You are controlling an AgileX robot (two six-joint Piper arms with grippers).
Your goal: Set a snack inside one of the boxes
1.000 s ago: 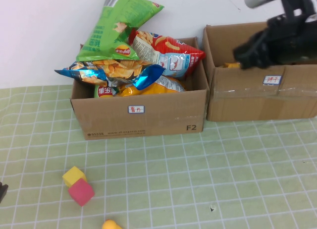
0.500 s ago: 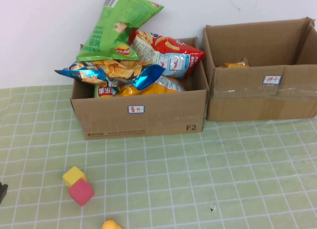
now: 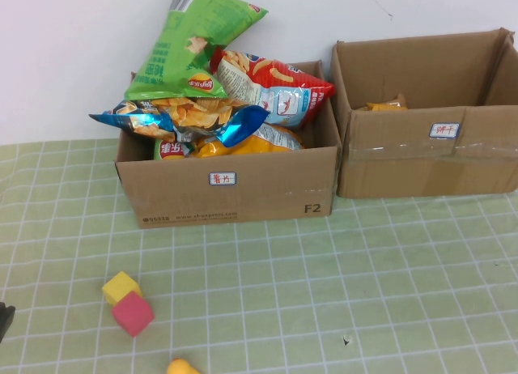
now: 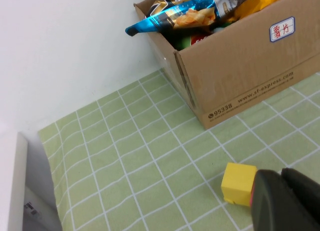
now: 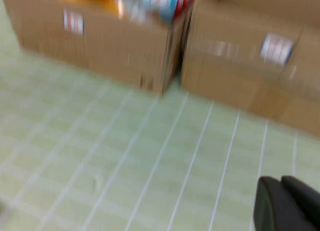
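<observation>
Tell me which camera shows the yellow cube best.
The left wrist view: the yellow cube sits close and sharp, just beside the shut left gripper. The high view shows it smaller, touching a pink cube. The right wrist view misses it, showing the boxes, the table and the shut right gripper.

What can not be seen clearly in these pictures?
- Right box: its inside is mostly hidden by its front wall in the high view; only a corner of an orange snack shows.
- Left box: lower bags are covered by the upper ones.
- Box labels: writing blurred in the right wrist view.
- Yellow object: cut off by the high view's bottom edge.
- Right wrist view: blurred.
</observation>
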